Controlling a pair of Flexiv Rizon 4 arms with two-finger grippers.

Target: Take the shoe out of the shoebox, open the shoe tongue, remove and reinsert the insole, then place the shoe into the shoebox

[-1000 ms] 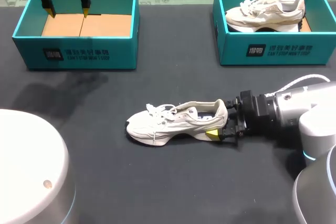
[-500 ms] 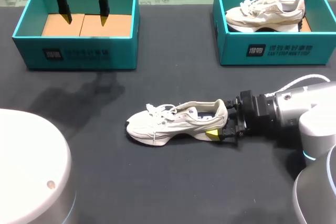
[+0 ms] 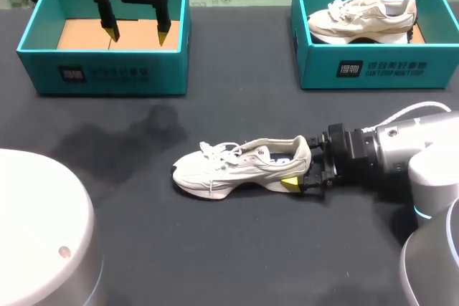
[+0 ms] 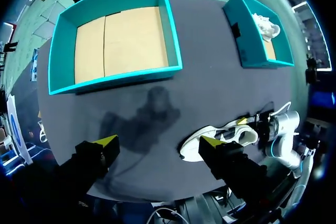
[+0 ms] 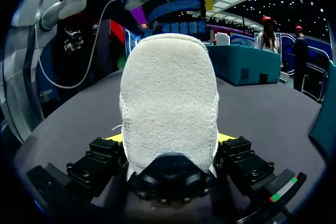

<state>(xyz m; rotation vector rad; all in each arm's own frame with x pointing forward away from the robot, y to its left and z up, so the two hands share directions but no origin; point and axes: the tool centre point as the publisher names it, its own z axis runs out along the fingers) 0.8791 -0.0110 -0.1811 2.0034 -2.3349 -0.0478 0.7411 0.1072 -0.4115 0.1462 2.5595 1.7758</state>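
Right now the dark bench (image 3: pixel 237 249) carries two teal shoeboxes along its far edge, well apart from each other. The left shoebox (image 3: pixel 107 77) holds nothing but its bare cardboard floor (image 3: pixel 75 34). The right shoebox (image 3: pixel 373 69) holds a second pale sneaker (image 3: pixel 362 16) lying on its sole, which neither arm is touching.

The shoe (image 3: pixel 240 165) I am working on is out of its box. It lies on its sole near the middle of the bench, toe towards my left and heel towards my right arm, with the laces loose over the tongue. I judge the take-out step done and the tongue and insole work not yet begun.

My right gripper (image 3: pixel 305 166) lies low along the bench and is clamped on the heel, one yellow-tipped finger on each side. As I read it, that grip is there to pin the shoe down so that the other arm can pull at the tongue without dragging it.

My left gripper (image 3: pixel 138 35) hangs over the bench in front of the empty left shoebox with its fingers spread wide, holding nothing, well away from the shoe.
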